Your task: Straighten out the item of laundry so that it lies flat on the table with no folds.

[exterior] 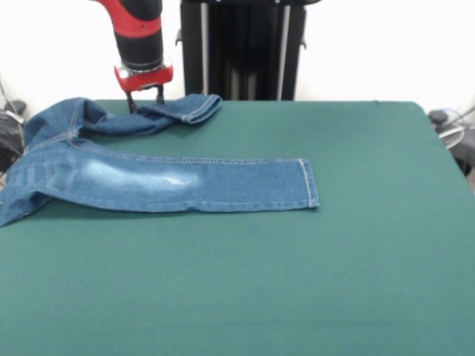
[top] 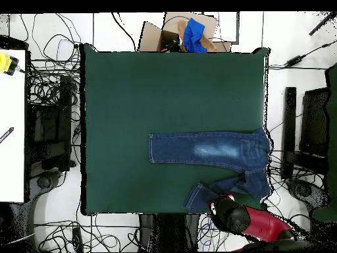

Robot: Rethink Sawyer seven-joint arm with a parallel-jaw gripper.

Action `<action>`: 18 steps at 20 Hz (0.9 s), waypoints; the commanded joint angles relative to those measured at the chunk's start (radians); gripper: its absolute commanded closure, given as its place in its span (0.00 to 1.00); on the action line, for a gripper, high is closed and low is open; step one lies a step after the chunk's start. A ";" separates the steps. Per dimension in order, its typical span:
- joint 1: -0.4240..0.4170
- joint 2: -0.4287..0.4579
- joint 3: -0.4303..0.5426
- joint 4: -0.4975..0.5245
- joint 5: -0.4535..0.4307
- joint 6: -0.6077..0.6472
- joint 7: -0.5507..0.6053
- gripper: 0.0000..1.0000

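A small pair of faded blue denim jeans [exterior: 148,178] is seen spread along one side of the dark green cloth-covered surface [exterior: 297,282], one leg laid out flat and the other bunched, where the red-and-black arm's pincer [exterior: 146,100] is lowered, fingers apart, touching the crumpled leg.

Jeans [exterior: 148,178] blue denim, whitish faded patch; table [exterior: 297,282] plain dark green; arm [exterior: 137,30] red, black.
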 commanded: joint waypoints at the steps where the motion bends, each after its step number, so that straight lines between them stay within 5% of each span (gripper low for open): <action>1: 0.032 0.228 0.055 -0.116 -0.008 -0.116 0.196 0.00; 17: 0.030 0.184 0.076 -0.062 0.003 -0.167 0.211 0.00; 18: 0.031 0.183 0.076 -0.063 0.003 -0.166 0.210 1.00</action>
